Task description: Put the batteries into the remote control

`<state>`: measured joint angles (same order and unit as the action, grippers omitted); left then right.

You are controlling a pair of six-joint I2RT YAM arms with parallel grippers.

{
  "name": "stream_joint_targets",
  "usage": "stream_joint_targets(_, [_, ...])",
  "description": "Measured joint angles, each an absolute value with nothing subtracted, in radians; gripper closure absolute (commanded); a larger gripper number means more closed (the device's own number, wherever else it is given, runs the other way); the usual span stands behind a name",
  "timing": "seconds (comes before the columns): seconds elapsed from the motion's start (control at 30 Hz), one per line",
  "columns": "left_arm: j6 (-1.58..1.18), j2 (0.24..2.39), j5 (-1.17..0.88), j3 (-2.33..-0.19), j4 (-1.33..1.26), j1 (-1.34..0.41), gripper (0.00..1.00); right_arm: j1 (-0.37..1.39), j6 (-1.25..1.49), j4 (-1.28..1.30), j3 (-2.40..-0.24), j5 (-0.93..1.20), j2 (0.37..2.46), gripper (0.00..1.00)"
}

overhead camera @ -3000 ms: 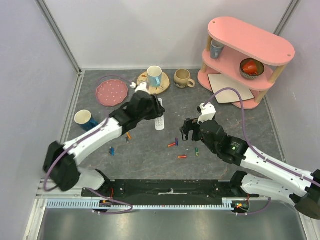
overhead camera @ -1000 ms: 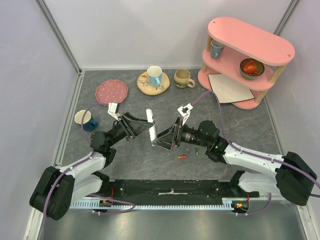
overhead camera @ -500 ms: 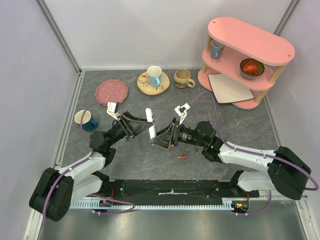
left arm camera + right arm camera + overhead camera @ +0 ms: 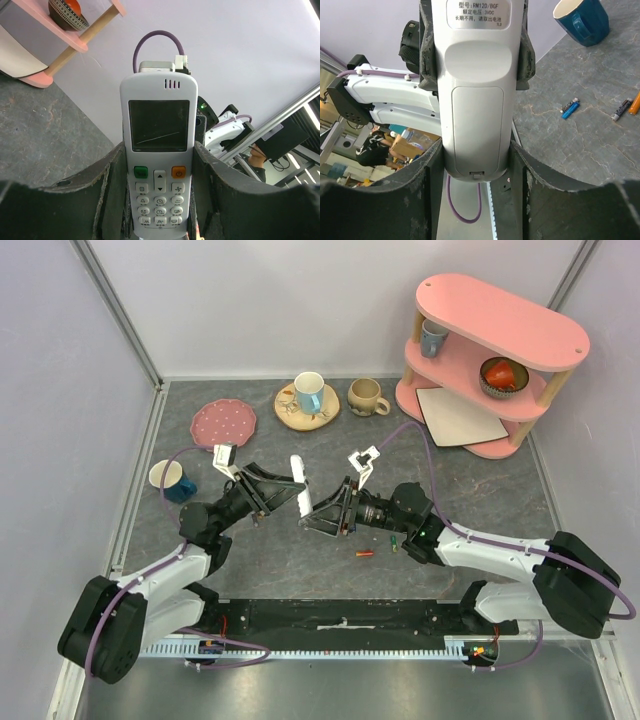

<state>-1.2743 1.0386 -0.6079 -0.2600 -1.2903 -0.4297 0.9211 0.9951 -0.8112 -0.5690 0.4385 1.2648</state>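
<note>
Over the last second my right gripper has narrowed around the lower end of the remote control. My left gripper holds the remote above the table, clamped on its sides. My right fingers now pinch it too. The battery cover is still on, so I should grip squarely and slide it off along the body. The batteries lie below.
</note>
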Motion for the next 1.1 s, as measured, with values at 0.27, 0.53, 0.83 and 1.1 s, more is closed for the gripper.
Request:
stream_joint_targets(0.27, [-1.269, 1.021, -0.603, -0.255, -1.288, -0.434, 0.24, 0.921, 0.977, -0.792, -0.57, 0.453, 1.25, 0.57])
stream_joint_targets(0.53, [-1.223, 0.896, -0.572, -0.256, -1.229, -0.433, 0.12, 0.926, 0.883, -0.627, -0.586, 0.472, 1.163, 0.59])
stream_joint_targets(0.83, [-1.047, 0.782, -0.478, -0.393, -0.754, -0.418, 0.2, 0.939, 0.556, -0.034, -0.846, 0.249, 1.102, 0.6])
stream_joint_targets(1.1, [-0.867, 0.781, -0.299, -0.58, -0.275, -0.455, 0.25, 0.958, 0.378, 0.287, -0.963, -0.052, 1.148, 0.61])
